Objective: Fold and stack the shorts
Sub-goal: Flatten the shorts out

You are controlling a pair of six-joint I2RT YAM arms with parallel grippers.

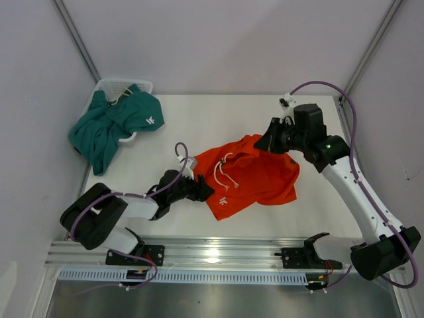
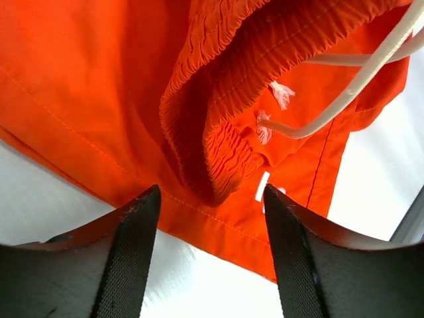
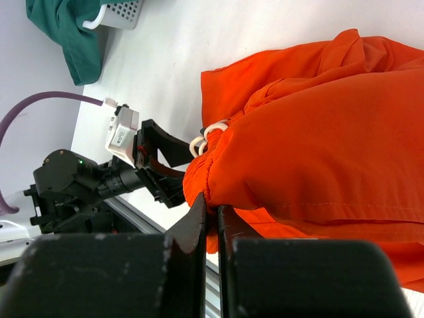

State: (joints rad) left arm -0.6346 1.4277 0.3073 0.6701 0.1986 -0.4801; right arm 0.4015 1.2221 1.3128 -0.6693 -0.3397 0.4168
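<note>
Shorts in orange [image 1: 255,175] lie crumpled in the middle of the table [image 1: 218,112], a little to the right. Green shorts [image 1: 106,129] hang over the basket [image 1: 122,85] at the far left corner, well apart. The right gripper [image 1: 268,142] is closed at the far right edge of the orange shorts and seems to pinch the thin cloth there. The left gripper [image 2: 211,193] is at the near left edge with its jaws apart; the bunched waistband [image 2: 218,132] sits just ahead between them, not yet caught. I think the risk is here: closing now may take several layers or the white drawstring [image 2: 344,99], so the fold would come crooked. The thin pinch on the right may also slip when pulled.
</note>
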